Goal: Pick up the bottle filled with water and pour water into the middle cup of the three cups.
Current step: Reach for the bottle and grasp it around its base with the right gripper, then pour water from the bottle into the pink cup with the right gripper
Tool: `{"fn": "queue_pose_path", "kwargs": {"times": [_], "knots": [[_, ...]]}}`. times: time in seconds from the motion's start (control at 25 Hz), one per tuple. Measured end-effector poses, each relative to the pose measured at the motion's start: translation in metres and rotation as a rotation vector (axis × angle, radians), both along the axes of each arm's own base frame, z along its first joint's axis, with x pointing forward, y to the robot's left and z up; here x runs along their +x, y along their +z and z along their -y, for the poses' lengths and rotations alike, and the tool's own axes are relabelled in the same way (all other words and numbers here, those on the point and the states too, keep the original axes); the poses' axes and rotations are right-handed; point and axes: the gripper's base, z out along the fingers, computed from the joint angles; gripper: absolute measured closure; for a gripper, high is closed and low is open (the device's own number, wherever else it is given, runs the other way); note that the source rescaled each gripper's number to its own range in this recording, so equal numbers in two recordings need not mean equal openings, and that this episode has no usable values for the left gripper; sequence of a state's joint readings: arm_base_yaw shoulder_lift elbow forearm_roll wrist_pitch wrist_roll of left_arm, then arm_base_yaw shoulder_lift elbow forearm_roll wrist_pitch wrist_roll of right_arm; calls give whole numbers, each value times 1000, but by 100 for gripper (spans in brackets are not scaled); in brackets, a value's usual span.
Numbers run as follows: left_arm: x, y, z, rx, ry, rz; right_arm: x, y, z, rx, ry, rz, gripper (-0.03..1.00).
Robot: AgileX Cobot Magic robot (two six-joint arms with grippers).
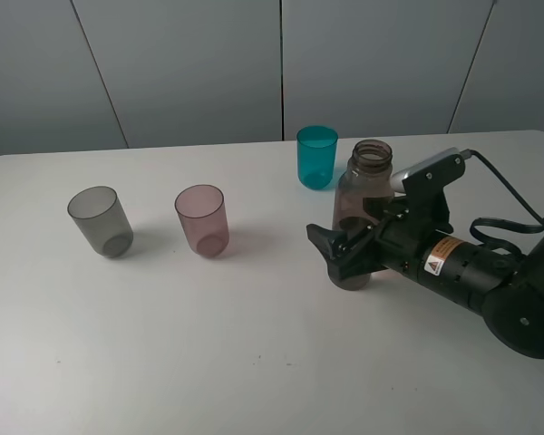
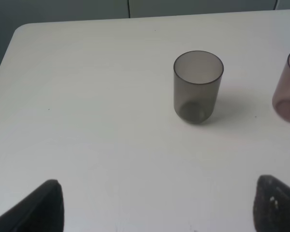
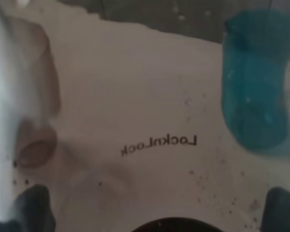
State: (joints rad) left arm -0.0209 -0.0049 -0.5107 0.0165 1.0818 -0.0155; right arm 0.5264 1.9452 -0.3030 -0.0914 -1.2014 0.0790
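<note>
From where I stood, the job had barely got going. The bottle point(image 1: 367, 186) stood upright on the desk point(image 1: 254, 362), uncapped, just in front of the teal cup point(image 1: 317, 157) and well apart from the pink middle cup point(image 1: 202, 219). The right end effector point(image 1: 354, 258) had its jaws spread wide on either side of the bottle's lower body. I could not tell whether they were pressing on the plastic or only bracketing it. The bottle looked to be resting on the desk, so I judged the lift not yet made.

The left end effector point(image 2: 159, 212) hung with its jaws apart, holding nothing, near the grey cup point(image 1: 100, 220).

I could see no water in the middle cup. By my reckoning, nearly everything was left: securing the grasp, raising the bottle, carrying it across to the pink cup, and tipping it.
</note>
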Motion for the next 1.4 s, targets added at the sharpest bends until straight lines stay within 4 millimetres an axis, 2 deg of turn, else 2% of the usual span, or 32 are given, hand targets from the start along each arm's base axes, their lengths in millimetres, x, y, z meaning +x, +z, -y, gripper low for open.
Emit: {"fn": "queue_pose_path", "kwargs": {"times": [0.16,0.24,0.32,0.36,0.4,0.44,1.16,1.32,1.4], "knots": [[0,0,0,0,0,0,2,1,-1,4,1,9,10],[0,0,0,0,0,0,2,1,-1,4,1,9,17],[0,0,0,0,0,0,2,1,-1,4,1,9,38],[0,0,0,0,0,0,2,1,-1,3,1,11,57],[0,0,0,0,0,0,2,1,-1,3,1,11,83],[0,0,0,0,0,0,2,1,-1,2,2,12,96],[0,0,0,0,0,0,2,1,-1,6,-1,8,95],[0,0,0,0,0,0,2,8,-1,10,-3,9,96],[0,0,0,0,0,0,2,17,-1,26,-3,38,96]]}}
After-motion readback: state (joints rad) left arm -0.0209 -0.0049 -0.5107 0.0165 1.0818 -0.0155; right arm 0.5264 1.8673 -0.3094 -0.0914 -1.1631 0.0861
